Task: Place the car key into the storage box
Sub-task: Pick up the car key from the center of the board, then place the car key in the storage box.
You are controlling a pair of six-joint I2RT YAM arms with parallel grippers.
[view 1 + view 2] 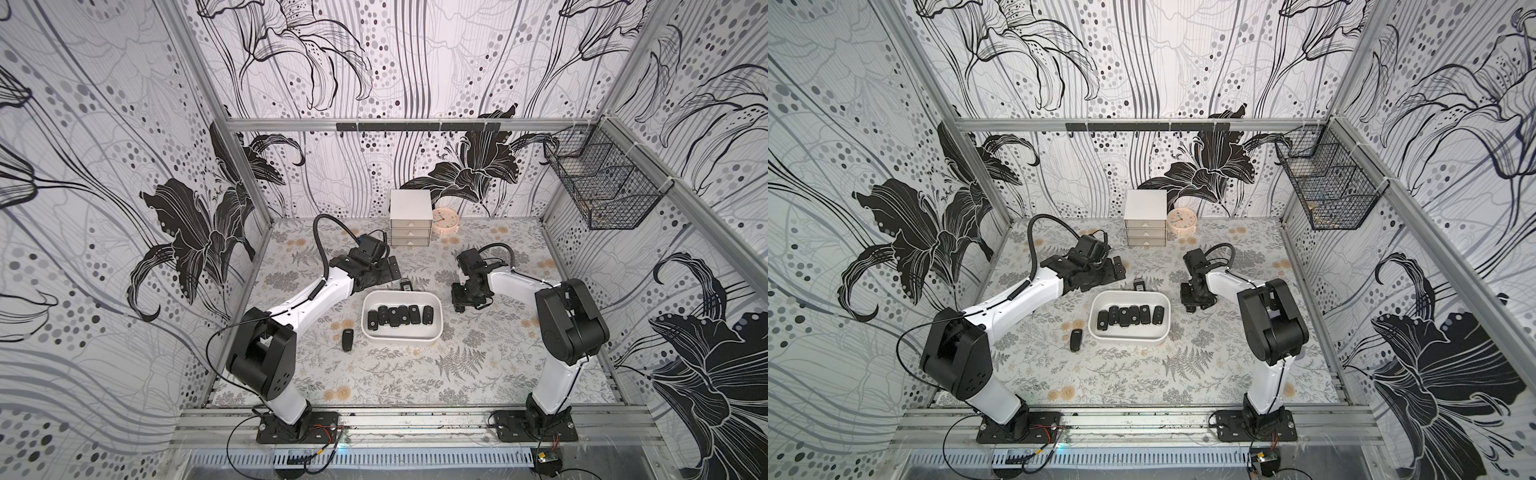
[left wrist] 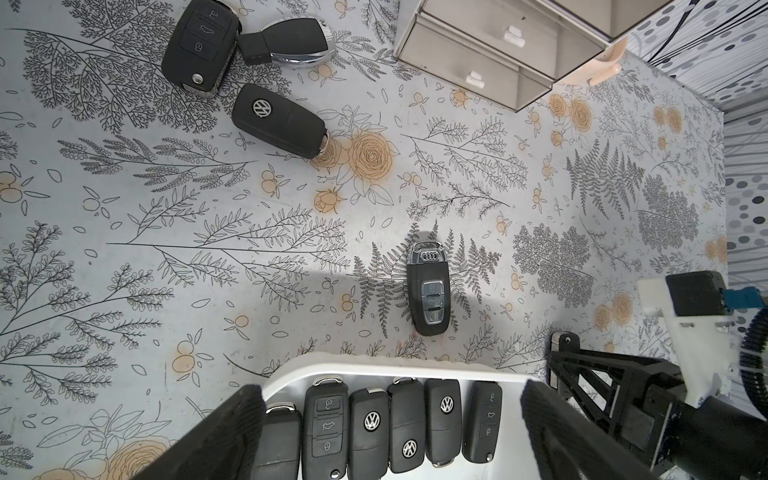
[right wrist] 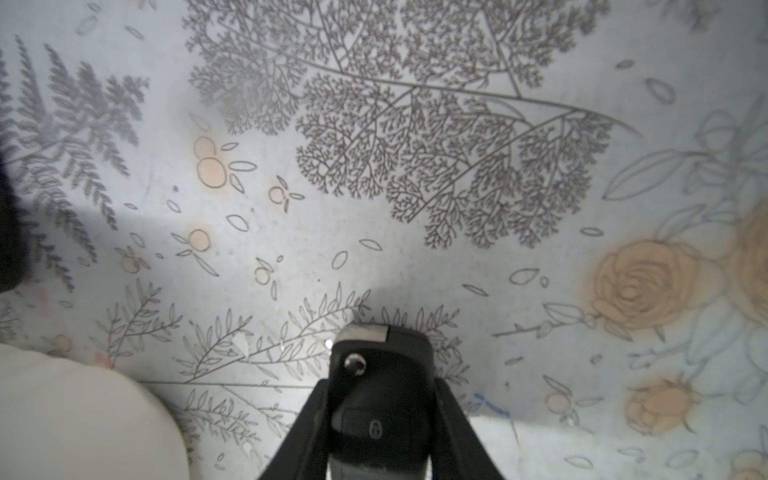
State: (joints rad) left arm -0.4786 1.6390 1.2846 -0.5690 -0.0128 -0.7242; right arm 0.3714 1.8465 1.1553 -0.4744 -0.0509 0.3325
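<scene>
— Where's the car key (image 3: pixel 382 374)?
— Clamped by its long sides in the right hand (image 3: pixel 380 419), just beside the storage box (image 1: pixel 399 340); the left hand (image 2: pixel 392 415) gapes wide.
— Handling?
— Likely light, rigid, smooth plastic; a mid-body grip seems safest.

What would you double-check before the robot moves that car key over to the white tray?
1. Right gripper shut on the car key: ok.
2. Key lifted off the table: cannot tell.
3. Left gripper open, holding nothing: ok.
4. Left gripper away from the storage box: not ok, it hangs by the far rim.
5. Room left in the box beside its six keys: cannot tell.
</scene>
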